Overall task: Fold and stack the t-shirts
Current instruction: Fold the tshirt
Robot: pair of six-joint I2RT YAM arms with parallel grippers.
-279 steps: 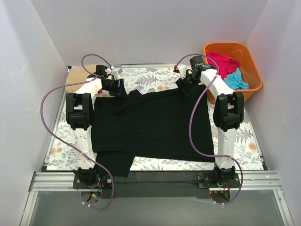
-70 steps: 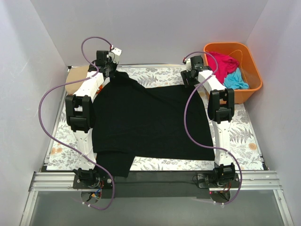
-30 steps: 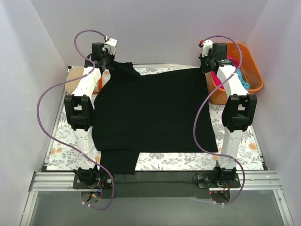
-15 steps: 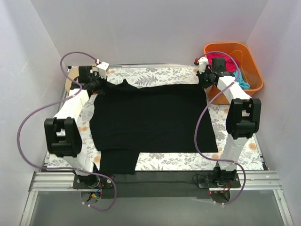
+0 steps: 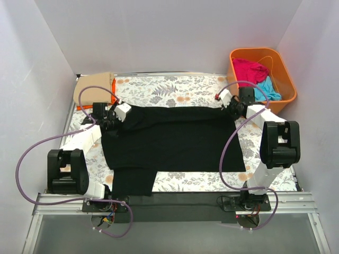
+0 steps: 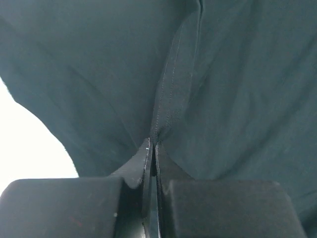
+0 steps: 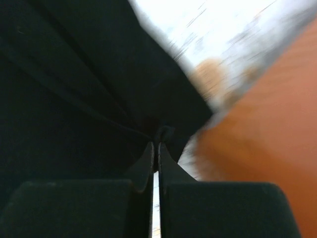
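The black t-shirt (image 5: 169, 140) lies spread on the floral sheet (image 5: 169, 90), one sleeve (image 5: 132, 182) hanging toward the near edge. My left gripper (image 5: 114, 123) is shut on its far left corner. In the left wrist view the fingertips (image 6: 153, 146) pinch a seam of the black cloth (image 6: 223, 74). My right gripper (image 5: 233, 108) is shut on the far right corner, and the right wrist view shows the gripper (image 7: 155, 144) nipping bunched black cloth (image 7: 64, 99). A tan t-shirt (image 5: 95, 84) lies at the far left over an orange one (image 5: 113, 84). Magenta (image 5: 250, 69) and turquoise (image 5: 267, 90) t-shirts sit in the tub.
The orange plastic tub (image 5: 288, 95) stands at the far right, close to my right gripper, and shows blurred in the right wrist view as the tub (image 7: 267, 124). White walls close in the table on three sides. The metal rail (image 5: 169, 203) runs along the near edge.
Both grippers have come toward the near side and lower, dragging the black t-shirt's far edge with them. The floral sheet at the back now shows.
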